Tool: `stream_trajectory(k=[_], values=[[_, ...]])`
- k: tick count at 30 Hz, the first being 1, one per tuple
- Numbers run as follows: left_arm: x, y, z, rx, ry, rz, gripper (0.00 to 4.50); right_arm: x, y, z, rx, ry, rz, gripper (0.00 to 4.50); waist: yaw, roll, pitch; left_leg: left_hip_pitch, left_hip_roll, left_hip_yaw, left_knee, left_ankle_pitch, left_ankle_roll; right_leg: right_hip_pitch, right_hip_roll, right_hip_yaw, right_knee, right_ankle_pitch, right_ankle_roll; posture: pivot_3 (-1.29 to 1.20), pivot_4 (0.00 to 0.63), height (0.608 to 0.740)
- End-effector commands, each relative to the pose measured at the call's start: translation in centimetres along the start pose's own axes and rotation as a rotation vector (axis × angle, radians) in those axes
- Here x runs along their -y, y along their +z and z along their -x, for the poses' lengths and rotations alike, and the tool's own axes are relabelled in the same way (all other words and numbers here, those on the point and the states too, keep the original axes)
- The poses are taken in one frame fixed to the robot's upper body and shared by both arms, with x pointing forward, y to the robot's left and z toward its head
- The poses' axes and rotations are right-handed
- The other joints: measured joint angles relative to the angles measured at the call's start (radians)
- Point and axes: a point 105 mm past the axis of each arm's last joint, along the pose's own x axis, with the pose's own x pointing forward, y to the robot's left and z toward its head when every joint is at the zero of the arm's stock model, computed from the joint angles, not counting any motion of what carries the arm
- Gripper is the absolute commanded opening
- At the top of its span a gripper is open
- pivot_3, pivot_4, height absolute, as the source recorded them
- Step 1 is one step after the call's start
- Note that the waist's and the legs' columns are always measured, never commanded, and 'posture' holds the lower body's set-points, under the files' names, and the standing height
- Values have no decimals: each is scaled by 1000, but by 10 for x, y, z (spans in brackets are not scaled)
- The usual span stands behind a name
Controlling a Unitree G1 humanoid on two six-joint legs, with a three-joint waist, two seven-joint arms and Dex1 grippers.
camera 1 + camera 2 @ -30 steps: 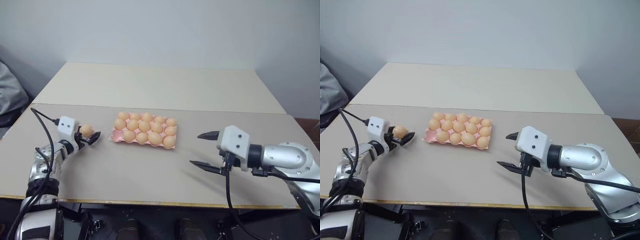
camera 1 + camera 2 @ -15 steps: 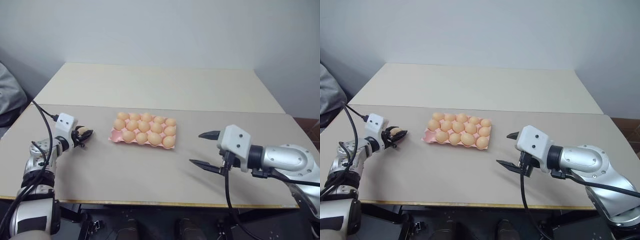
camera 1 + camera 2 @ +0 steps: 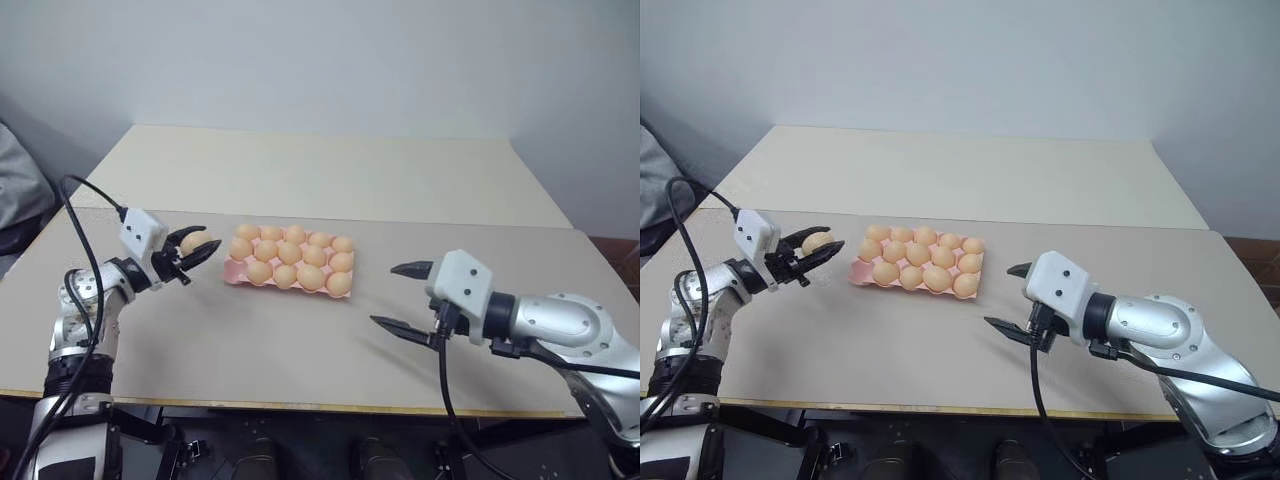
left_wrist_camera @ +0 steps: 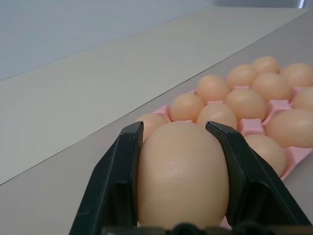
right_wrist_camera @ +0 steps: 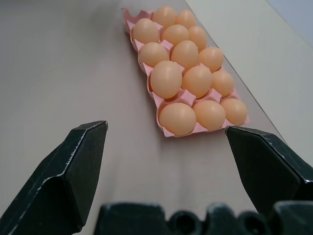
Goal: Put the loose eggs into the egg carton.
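Note:
My left gripper is shut on one loose egg, a light orange-tan oval held above the table just left of the egg carton. In the left wrist view the egg sits between both black fingers, with the carton's eggs right behind it. The pale pink carton holds several eggs; the cup at its near left corner is bare. My right gripper stands open with nothing in it, to the right of the carton and nearer the table's front.
The carton lies on a tan table whose front edge runs along the bottom. A second cream table adjoins it at the back. A grey bag-like thing sits off the left edge. A black cable loops over my left arm.
My left gripper closed on the egg, then lifted it and swung right toward the carton's left end. The right gripper stayed open and nearly in place.

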Motion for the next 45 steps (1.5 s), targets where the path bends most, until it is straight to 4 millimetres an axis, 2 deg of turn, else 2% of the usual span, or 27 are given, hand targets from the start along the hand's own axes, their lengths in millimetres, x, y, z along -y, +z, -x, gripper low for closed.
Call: stream_trajectory(k=[1,7,10,11,12,17,18,24,26,29,36,41,45], values=[[6,13,-13,37,-77,-20,1778,-1,12,2,34,-38,45,4500,2,0,0,0,0,0,0,0,0,0,0,0,0,0,0,0,150,740],[3,9,-20,26,-103,-20,1778,-1,10,3,28,-81,43,4500,-3,0,0,0,0,-1,1,0,0,1,0,0,-1,0,0,0,150,740],[8,5,-24,22,-148,-4,1778,-2,8,4,17,-93,46,4500,-2,0,0,0,0,-1,1,0,0,1,0,-1,-1,0,0,0,150,740],[11,3,-24,12,-166,-9,2491,-1,8,4,13,-96,48,4500,-2,0,0,0,0,-1,1,0,0,1,0,-1,-1,0,0,0,150,740],[13,2,-25,6,-174,-12,2675,-1,7,4,12,-98,48,4500,-1,0,0,0,0,-1,1,0,0,1,0,-1,-1,0,0,0,150,740],[11,7,-22,32,-161,-26,4386,0,6,5,8,-101,48,4500,-1,0,0,0,0,-1,1,0,0,1,0,-1,-1,0,0,0,150,740],[10,8,-21,33,-153,-31,4451,0,6,5,10,-101,47,4500,-1,0,0,0,0,-1,1,0,0,1,0,-1,-1,0,0,0,150,740],[-6,19,-8,48,-65,-66,4451,1,6,4,9,-94,49,4500,-4,0,0,0,0,-2,1,0,0,1,0,-1,-1,0,0,0,150,740],[-9,26,4,62,-52,-83,4451,2,5,5,7,-91,51,4500,-5,0,0,0,0,-2,1,0,0,1,0,-1,-1,0,0,0,150,740],[-8,36,34,64,-58,-100,4451,3,5,6,3,-81,54,4500,-17,0,0,0,0,-2,1,0,0,1,0,0,-1,0,0,0,150,740],[18,38,94,-79,-143,-101,4451,11,2,15,-16,-26,71,4500,-24,0,0,0,1,-1,1,0,0,1,-1,-1,-2,-5,-6,0,150,740],[24,45,98,-85,-116,-92,4451,15,-3,21,-9,40,69,4500,-3,0,0,1,1,-2,1,-1,-1,1,-1,-2,-2,-5,-5,0,150,740],[49,55,105,-113,-136,-132,4451,19,-12,32,-53,128,84,4500,-4,0,0,-1,1,0,0,-1,-1,-1,-2,-1,-4,-5,-5,0,150,740]])
